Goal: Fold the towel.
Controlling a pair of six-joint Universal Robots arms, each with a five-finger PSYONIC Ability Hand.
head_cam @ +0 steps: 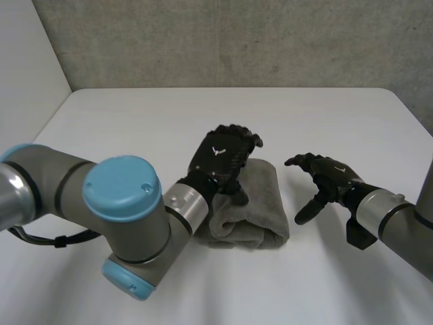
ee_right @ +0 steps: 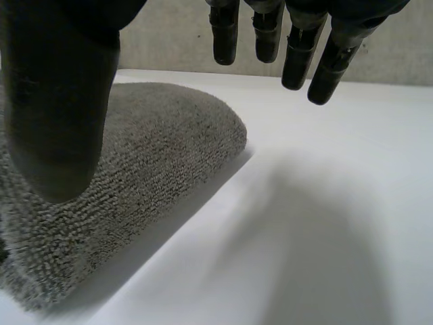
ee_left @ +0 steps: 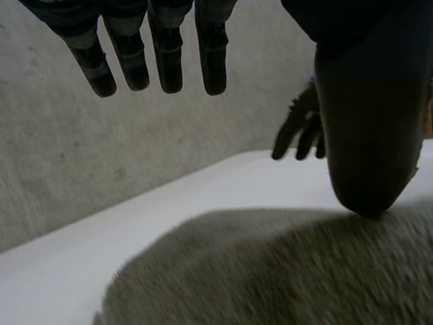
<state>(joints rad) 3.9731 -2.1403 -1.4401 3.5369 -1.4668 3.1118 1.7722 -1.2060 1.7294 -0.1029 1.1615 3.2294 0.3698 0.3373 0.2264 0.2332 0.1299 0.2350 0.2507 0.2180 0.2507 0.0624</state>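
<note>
Before you, the white tabletop (head_cam: 135, 125) carries one grey towel (head_cam: 262, 200), folded into a thick bundle near its middle, with the rounded fold lying directly on the surface.

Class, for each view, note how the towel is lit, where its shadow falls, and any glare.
Head view: the table is evenly lit with no glare; the towel casts only a thin shadow at its near edge. Right wrist view: a dark band of shadow runs along the towel's edge on the table. Left wrist view: the towel looks dim, no glare.
</note>
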